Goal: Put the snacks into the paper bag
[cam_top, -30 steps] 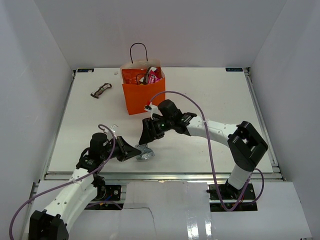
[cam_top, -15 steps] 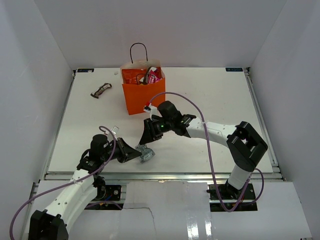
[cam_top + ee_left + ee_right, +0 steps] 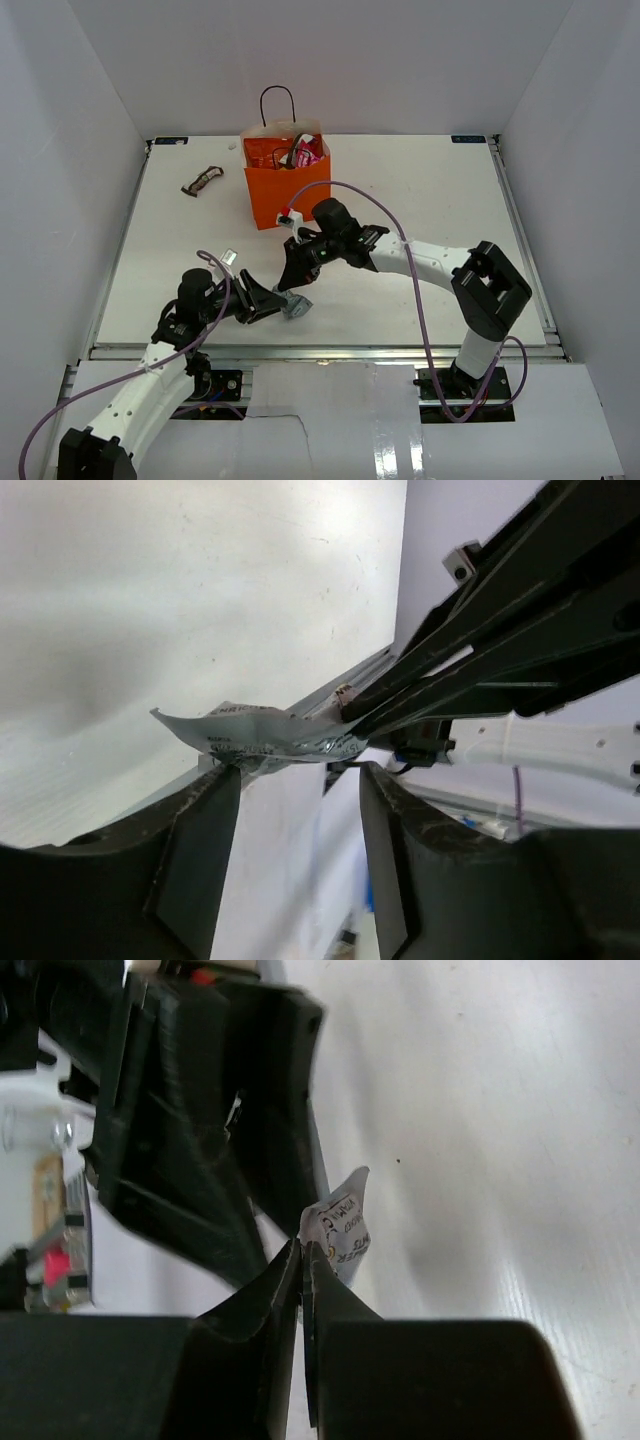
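A silver-grey packet [image 3: 295, 305] hangs just above the table near its front edge, between my two grippers. My right gripper [image 3: 297, 289] comes down on it from behind, shut on the packet's [image 3: 340, 1222] printed edge; its jaws [image 3: 303, 1250] are pressed together. My left gripper [image 3: 277, 306] stands open at the packet's [image 3: 262, 742] left end, which lies across its fingertips [image 3: 225, 780]. The orange paper bag [image 3: 286, 200] stands upright at the back, with a red chip bag [image 3: 262, 152] and a magenta packet [image 3: 309, 150] inside. A dark brown packet [image 3: 203, 180] lies on the table left of the bag.
White walls close in the table on three sides. A metal rail [image 3: 320, 350] runs along the front edge just behind the arm bases. The right arm's cable [image 3: 400, 240] loops above the table's middle.
My right gripper has shut on the silver-grey packet. My left gripper, which held the packet before, has opened and let it go. The packet has stayed in about the same spot.
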Controlling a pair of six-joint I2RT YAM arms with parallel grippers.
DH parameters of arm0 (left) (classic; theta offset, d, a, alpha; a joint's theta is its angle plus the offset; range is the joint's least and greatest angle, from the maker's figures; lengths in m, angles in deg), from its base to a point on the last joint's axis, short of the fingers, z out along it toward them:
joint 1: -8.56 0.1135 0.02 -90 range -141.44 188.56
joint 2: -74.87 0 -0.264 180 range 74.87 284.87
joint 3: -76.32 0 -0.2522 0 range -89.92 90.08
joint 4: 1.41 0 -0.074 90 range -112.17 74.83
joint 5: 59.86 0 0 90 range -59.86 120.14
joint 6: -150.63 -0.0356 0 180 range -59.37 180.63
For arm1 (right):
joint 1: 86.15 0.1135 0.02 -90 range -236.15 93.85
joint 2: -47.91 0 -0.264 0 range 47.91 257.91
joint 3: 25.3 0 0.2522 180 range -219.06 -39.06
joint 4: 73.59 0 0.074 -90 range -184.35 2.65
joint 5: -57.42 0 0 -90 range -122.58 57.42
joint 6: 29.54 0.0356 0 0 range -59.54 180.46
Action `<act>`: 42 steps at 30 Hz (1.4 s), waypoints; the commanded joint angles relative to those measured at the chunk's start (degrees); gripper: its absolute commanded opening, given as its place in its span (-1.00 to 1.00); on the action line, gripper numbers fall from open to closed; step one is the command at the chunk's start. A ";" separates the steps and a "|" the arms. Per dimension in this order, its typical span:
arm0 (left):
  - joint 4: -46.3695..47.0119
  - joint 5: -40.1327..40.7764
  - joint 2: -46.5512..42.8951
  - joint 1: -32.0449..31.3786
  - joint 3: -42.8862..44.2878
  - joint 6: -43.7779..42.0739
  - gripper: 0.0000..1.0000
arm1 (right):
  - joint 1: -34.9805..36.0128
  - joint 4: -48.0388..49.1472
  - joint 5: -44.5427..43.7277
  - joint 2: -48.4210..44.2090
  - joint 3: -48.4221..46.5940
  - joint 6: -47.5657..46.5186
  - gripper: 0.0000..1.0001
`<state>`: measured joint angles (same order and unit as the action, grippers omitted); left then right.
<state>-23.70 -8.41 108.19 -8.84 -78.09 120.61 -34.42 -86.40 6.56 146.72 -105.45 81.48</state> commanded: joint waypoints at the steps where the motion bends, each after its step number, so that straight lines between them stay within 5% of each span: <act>1: 3.28 -0.30 -2.46 0.09 5.98 -2.93 0.29 | -0.39 -5.33 11.31 0.51 -5.93 -13.25 -0.85; 4: -1.02 0.31 -3.35 0.01 12.21 -9.17 0.53 | -2.67 -10.34 14.03 -1.24 -9.98 -21.61 -0.85; 12: -10.09 6.88 -5.72 0.09 26.91 -20.08 0.58 | -8.91 -35.71 8.60 -3.45 -31.02 -54.81 -0.85; 15: -13.52 11.55 -7.30 0.09 32.10 -22.54 0.73 | -10.58 -39.53 6.57 -2.30 -42.80 -58.27 -0.85; 23: -20.99 20.61 -10.90 0.09 34.40 -24.39 0.77 | -13.49 -21.89 -5.02 1.92 -62.27 -41.06 -0.85; 33: -22.14 22.81 -15.74 0.09 30.18 -20.44 0.77 | -14.02 0.78 -25.84 10.17 -58.60 -30.61 -0.85; 42: -24.25 26.59 -13.99 0.09 30.62 -18.68 0.77 | -14.72 2.65 -24.72 16.15 -55.61 -25.59 -0.78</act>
<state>-47.00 16.12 92.80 -8.87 -47.46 100.92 -49.09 -89.54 -16.39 164.73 -161.08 52.62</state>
